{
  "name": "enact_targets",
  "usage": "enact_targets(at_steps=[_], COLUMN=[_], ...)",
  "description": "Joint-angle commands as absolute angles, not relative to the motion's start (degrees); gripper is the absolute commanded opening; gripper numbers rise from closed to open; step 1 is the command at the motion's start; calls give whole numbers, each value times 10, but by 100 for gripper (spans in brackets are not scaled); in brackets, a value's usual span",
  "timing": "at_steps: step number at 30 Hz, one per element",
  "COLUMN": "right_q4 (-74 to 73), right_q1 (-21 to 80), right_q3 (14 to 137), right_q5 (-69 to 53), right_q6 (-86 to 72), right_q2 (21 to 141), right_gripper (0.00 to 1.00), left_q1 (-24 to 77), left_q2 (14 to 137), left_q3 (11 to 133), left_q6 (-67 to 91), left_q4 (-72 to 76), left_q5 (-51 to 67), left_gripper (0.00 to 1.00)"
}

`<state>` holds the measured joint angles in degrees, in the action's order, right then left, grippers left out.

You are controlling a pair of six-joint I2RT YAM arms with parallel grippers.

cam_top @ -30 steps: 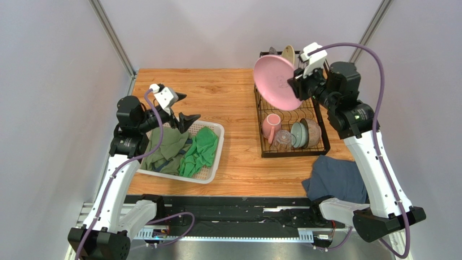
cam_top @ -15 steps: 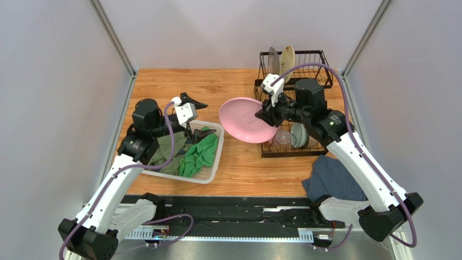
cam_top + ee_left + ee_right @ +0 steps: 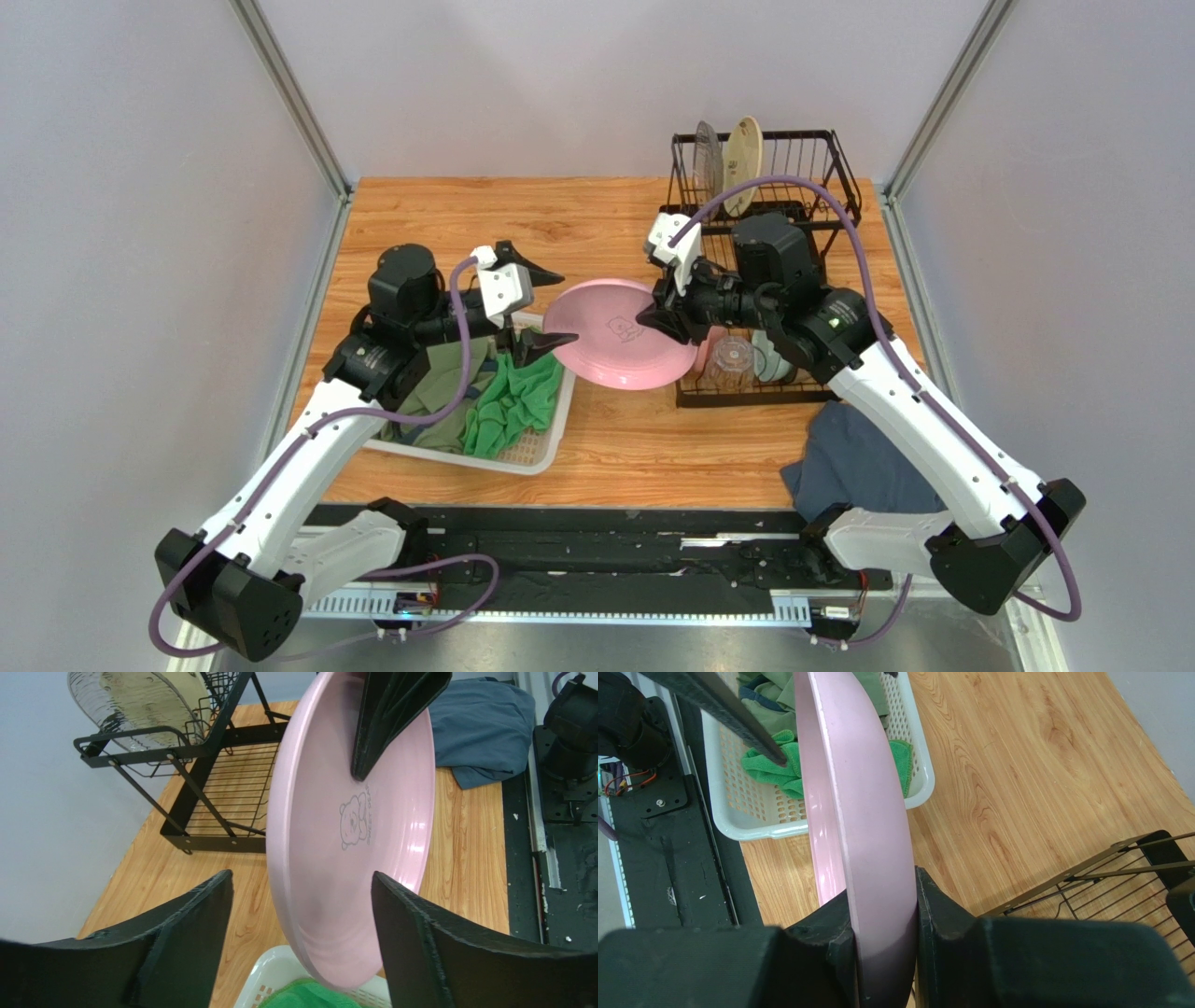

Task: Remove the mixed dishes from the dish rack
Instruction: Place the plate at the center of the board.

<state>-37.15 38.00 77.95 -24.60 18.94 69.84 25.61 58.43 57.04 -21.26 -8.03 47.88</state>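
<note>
My right gripper (image 3: 662,314) is shut on the rim of the large pink plate (image 3: 615,333) and holds it above the table between the dish rack (image 3: 828,367) and the white basket. In the right wrist view the plate (image 3: 856,805) is clamped edge-on between both of the gripper's (image 3: 882,932) pads. My left gripper (image 3: 542,300) is open, and its fingers straddle the plate's left rim without touching it (image 3: 300,882). The grey plate (image 3: 707,157) and the cream plate (image 3: 745,143) stand in the upper shelf. The glass cup (image 3: 730,363) and the teal bowl (image 3: 770,356) sit in the lower tray. The mug and the brown bowl are hidden.
A white mesh basket (image 3: 551,434) with green cloths (image 3: 522,395) lies at the left, just under the plate's edge (image 3: 281,976). A blue-grey cloth (image 3: 870,465) lies at the front right. Bare wooden table (image 3: 561,224) stretches behind the plate.
My right arm carried the pink plate from above the rack down and left to the table's middle. My left arm swung right, and its open fingers now straddle the plate's rim.
</note>
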Motion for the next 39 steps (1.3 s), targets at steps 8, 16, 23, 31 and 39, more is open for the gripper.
enact_targets(at_steps=[8, 16, 23, 31, 39], right_q4=[-330, -326, -319, -292, -282], right_q1=[399, 400, 400, 400, 400], right_q3=[786, 779, 767, 751, 748], right_q5=[-243, -235, -211, -130, -84], right_q6=[203, 206, 209, 204, 207], right_q2=[695, 693, 684, 669, 657], right_gripper=[0, 8, 69, 89, 94], left_q1=[267, 267, 267, 267, 246], left_q2=[606, 606, 591, 590, 610], left_q3=[589, 572, 559, 563, 588], left_q6=[-214, -214, -195, -195, -169], left_q4=[-45, -37, -6, -3, 15], left_q5=[475, 486, 418, 316, 226], left_gripper=[42, 0, 0, 0, 0])
